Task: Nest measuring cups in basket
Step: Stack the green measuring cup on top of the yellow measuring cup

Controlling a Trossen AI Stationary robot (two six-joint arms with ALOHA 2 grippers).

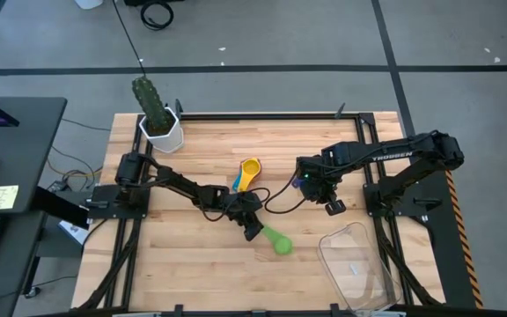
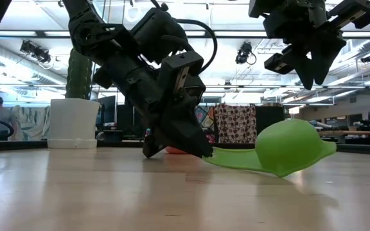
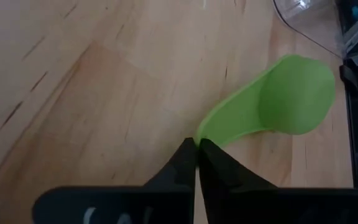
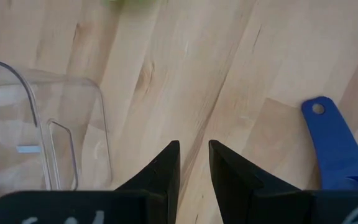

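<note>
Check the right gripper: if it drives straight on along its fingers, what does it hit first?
Most likely bare wooden tabletop. The right gripper, jaws slightly apart and empty, points down at open wood between the clear plastic basket and a blue plastic measuring cup handle. Depth is unclear.

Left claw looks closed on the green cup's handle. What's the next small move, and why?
Probably lift the green cup a little off the table, then carry it toward the yellow measuring cup. The left claw is shut on the tip of the cup's handle, the bowl rests on the wood, and the basket sits just beyond it. The right claw hovers clear above.
</note>
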